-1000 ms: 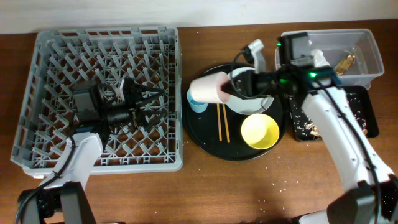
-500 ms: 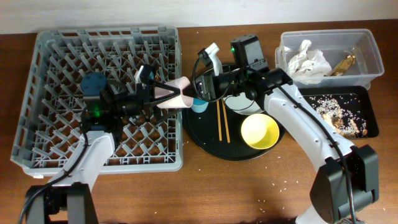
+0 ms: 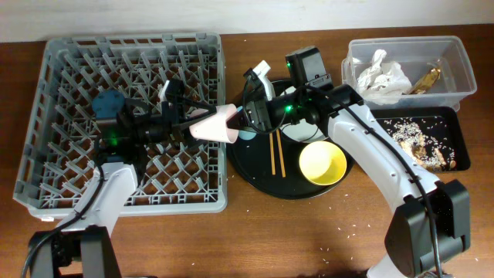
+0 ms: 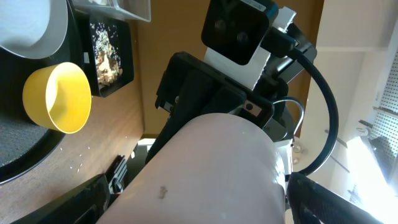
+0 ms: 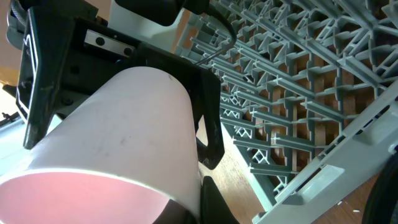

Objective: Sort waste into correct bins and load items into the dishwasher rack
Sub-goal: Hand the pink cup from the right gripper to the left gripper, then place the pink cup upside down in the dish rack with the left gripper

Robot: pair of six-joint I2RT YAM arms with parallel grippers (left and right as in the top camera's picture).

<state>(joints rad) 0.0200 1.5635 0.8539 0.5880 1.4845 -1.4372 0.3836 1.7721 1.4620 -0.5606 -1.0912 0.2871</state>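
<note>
Hanging sideways above the right edge of the dishwasher rack (image 3: 62, 69), the pink cup (image 3: 214, 123) looks light, stiff and smooth. Its tapered wall could slip, so a hold near the rim seems safest. The right tool (image 3: 238, 122) clasps its mouth end. The left tool (image 3: 189, 126) flanks the base, and I cannot tell whether it has closed.

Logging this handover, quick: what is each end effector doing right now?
Left end effector: closing around the pink cup.
Right end effector: at the cup's rim; gripping it.
</note>
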